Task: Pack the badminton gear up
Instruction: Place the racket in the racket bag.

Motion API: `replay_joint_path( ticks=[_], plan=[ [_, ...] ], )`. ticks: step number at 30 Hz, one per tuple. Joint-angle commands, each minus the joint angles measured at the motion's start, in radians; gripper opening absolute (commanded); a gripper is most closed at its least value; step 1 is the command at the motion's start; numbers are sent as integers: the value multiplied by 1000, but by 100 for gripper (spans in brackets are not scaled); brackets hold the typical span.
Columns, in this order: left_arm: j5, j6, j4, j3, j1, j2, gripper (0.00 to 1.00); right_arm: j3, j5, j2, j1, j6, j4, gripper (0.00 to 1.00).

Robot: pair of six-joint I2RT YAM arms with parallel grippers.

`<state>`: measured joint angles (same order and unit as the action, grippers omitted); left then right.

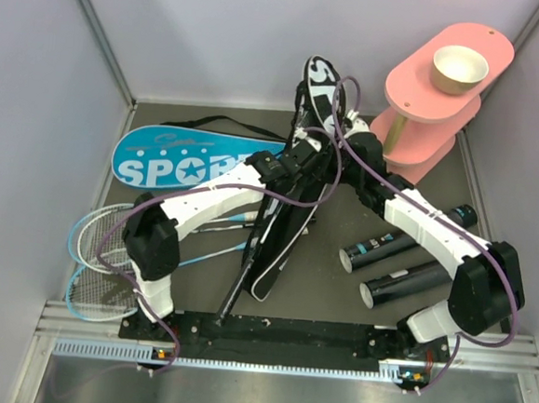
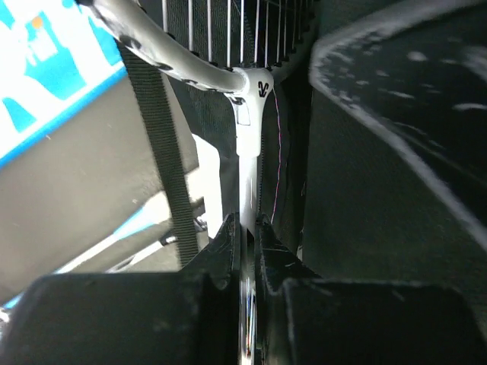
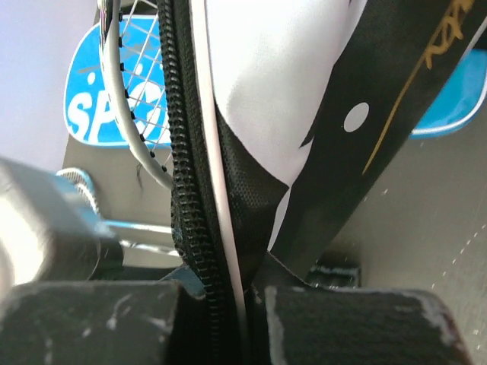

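Note:
The black racket bag [image 1: 293,194] stands tilted up in the middle of the floor. My right gripper [image 1: 324,131] is shut on its zipper edge [image 3: 199,190]; in the right wrist view the jaws [image 3: 243,281] pinch zipper and cloth. My left gripper [image 1: 296,162] is shut on the white throat [image 2: 247,144] of a white racket [image 1: 243,274]; its jaws [image 2: 248,228] clamp the shaft. The racket's head sits at the bag's opening and its handle reaches down toward the near edge. The blue bag [image 1: 189,158] lies flat at the back left. Blue rackets [image 1: 97,253] lie at the left. Two black tubes [image 1: 406,245] [image 1: 412,283] lie at the right.
A pink tiered stand [image 1: 437,84] with a tan bowl [image 1: 459,69] on top stands at the back right, close to my right arm. Grey walls close in the left, back and right sides. A black rail [image 1: 287,334] runs along the near edge.

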<state>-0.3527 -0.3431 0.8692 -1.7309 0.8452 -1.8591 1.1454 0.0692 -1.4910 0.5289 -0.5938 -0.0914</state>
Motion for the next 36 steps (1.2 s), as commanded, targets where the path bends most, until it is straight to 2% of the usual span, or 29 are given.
replay_joint_path(
  ticks=[1, 4, 8, 12, 16, 18, 19, 20, 22, 23, 25, 28, 32, 36],
  plan=[
    [-17, -169, -258, 154, -6, 162, 0, -19, 40, 113, 19, -95, 13, 0],
    [-9, -188, -300, 166, -6, 160, 0, -64, 41, 133, 17, -158, 5, 0],
    [-3, -243, -257, 65, -11, 98, 0, -198, 69, 152, 19, -236, 84, 0],
    [75, -237, -251, -88, -12, -15, 0, -260, 83, 149, 22, -238, 137, 0],
    [195, -189, -217, -151, -14, -64, 0, -274, 66, 166, 8, -204, 121, 0],
    [224, -172, -213, -113, -14, -39, 0, -286, 78, 170, -6, -202, 128, 0],
    [227, -169, -213, -86, -14, -19, 5, -289, 80, 175, -13, -201, 130, 0],
    [245, -153, -251, -8, -14, 7, 17, -294, 78, 176, -17, -199, 133, 0],
    [273, -145, -274, 68, -12, 87, 26, -297, 78, 181, -23, -193, 134, 0],
    [290, -137, -292, 129, -14, 112, 34, -297, 80, 184, -27, -192, 134, 0],
    [381, -125, -299, 175, -14, 165, 40, -293, 84, 186, -30, -190, 139, 0],
    [480, -129, -289, 246, -12, 202, 42, -282, 84, 190, -33, -182, 139, 0],
    [488, -145, -323, 370, -5, 273, 42, -274, 84, 193, -33, -173, 133, 0],
    [572, -146, -338, 401, 3, 270, 42, -282, 90, 192, -33, -175, 133, 0]
  ],
)
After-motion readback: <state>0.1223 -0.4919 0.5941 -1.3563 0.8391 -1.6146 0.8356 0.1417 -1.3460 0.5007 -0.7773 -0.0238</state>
